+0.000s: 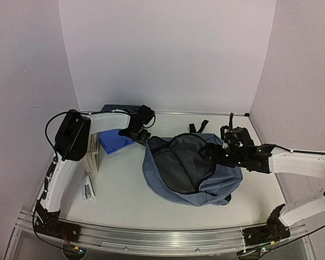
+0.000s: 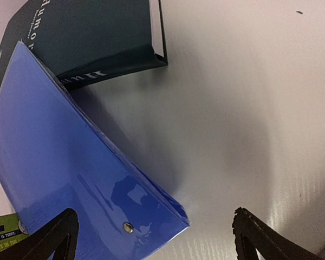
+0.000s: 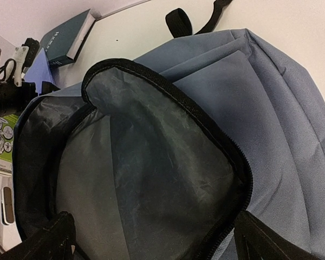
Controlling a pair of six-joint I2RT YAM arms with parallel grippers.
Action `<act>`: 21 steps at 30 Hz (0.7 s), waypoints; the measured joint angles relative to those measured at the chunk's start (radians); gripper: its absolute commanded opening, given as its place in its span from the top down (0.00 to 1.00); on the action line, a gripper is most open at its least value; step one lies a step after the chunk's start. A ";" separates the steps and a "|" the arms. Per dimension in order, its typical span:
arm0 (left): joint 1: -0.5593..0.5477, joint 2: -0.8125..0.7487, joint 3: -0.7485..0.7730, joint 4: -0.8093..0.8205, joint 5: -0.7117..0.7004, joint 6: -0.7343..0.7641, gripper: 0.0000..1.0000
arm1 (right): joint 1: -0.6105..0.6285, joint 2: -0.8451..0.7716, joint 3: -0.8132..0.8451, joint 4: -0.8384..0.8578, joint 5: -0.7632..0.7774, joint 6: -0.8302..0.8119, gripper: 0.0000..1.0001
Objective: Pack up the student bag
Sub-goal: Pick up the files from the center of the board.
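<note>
- Both jaws wide apart, nothing held.
- left jaws over near corner of blue folder [image 2: 70, 179], at far left of worktop [image 1: 124, 189].
- right jaws over open mouth of bag [image 1: 192, 170], above dark lining; contact with fabric not clear.
- Bag lying right of centre on worktop, main zip undone, flap folded back, black straps [image 1: 197, 127] toward far wall.
- Folder overlapping dark book [image 2: 92, 38], just left of bag.
- Book stack [image 1: 93, 154] under left arm, with small white item [image 1: 88, 187] just in front of it.
</note>
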 measured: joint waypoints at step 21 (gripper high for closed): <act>0.001 -0.002 -0.187 0.265 -0.197 0.199 0.49 | 0.000 -0.007 0.000 0.007 -0.001 0.013 0.02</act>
